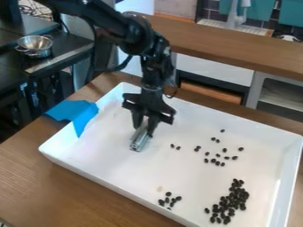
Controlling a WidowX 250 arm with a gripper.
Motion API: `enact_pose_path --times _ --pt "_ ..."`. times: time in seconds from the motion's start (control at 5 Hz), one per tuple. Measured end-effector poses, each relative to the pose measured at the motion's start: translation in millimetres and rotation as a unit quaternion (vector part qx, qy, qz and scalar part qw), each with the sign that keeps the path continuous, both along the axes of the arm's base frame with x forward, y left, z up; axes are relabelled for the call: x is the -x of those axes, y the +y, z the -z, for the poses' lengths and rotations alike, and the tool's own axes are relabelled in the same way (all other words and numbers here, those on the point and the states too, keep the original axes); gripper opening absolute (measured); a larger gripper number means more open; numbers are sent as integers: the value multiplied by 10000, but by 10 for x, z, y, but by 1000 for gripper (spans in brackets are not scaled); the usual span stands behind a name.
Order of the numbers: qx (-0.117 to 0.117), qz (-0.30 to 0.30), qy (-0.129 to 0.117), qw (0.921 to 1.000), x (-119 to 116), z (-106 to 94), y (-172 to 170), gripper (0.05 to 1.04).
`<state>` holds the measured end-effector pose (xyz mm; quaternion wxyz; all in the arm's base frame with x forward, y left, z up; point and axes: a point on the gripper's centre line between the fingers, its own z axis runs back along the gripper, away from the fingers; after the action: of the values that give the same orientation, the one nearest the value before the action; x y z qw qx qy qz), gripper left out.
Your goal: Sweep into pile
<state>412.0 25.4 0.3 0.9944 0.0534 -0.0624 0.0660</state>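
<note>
The gripper (144, 125) hangs over the left-centre part of a large white tray (89, 150), shut on a short silvery tool (139, 141). The tool points down and slightly left, its lower end at or just above the tray floor; which, I cannot tell. Small dark beans lie right of it: a dense pile (237, 195) near the tray's lower right, a small cluster (168, 200) by the front wall, and a loose scatter (218, 155) right of centre. Two beans (175, 146) lie closest to the tool.
A blue cloth or sheet (75, 114) drapes over the tray's left wall. The tray stands on a brown wooden table (35, 181). Behind it runs a wooden counter (237, 44), and a metal bowl (35, 45) stands on a dark surface at upper left.
</note>
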Motion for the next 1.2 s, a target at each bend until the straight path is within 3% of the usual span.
enact_pose_path --times 0.6,1.2 --pt "68 186 36 9998 80 2 -594 361" --pt "262 514 -98 9983 213 -49 -1316 361"
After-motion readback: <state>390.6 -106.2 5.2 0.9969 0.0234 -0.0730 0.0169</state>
